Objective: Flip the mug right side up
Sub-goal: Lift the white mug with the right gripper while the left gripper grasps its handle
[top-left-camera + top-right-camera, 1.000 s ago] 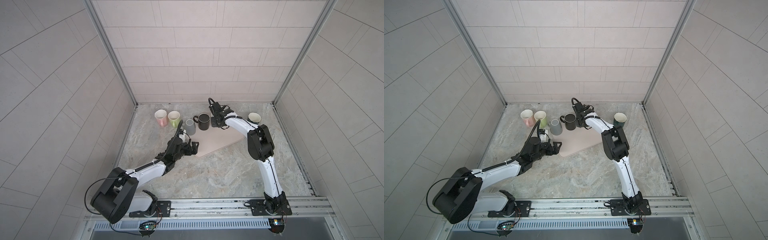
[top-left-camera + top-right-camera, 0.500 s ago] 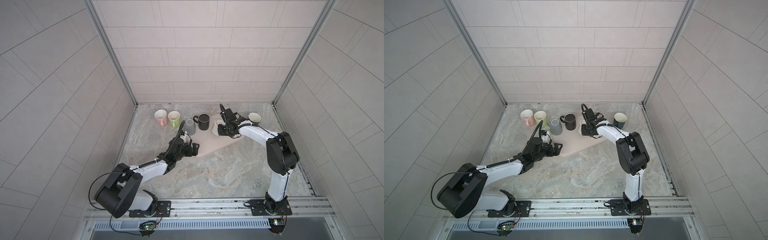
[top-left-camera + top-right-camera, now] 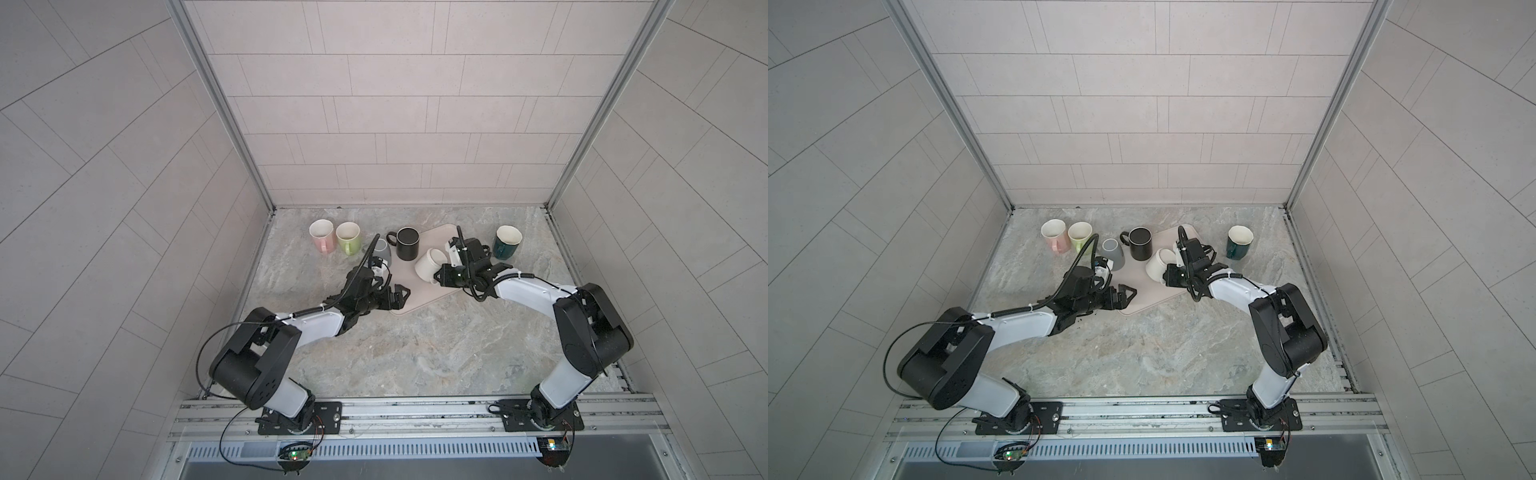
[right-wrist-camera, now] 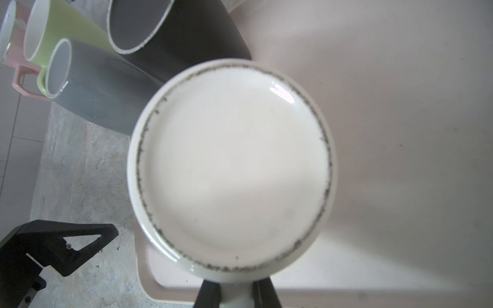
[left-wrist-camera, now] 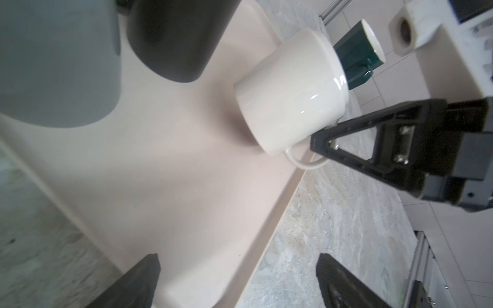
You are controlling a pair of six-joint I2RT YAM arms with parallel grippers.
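1. Left arm [image 3: 320, 326], lower left of a top view: white link shells, bulky black joint housings.
2. Right arm [image 3: 528, 291], lower right: same white/black build.
3. Thin black cable [image 3: 198, 355] arcs beside the left arm's large joint; ribbed hose [image 3: 368, 255] nearer its wrist.
4. Left gripper [image 3: 402, 296], right gripper [image 3: 438, 277]: black, skeletal triangular fingers [image 5: 373, 121], silver screws [image 5: 400, 159].
5. Black base plates [image 3: 328, 415], bottom edge.

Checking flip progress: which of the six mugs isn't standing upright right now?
The white mug: it is tipped sideways, its handle pinched in the right gripper. The pink, green, grey, black and teal mugs stand rim up.
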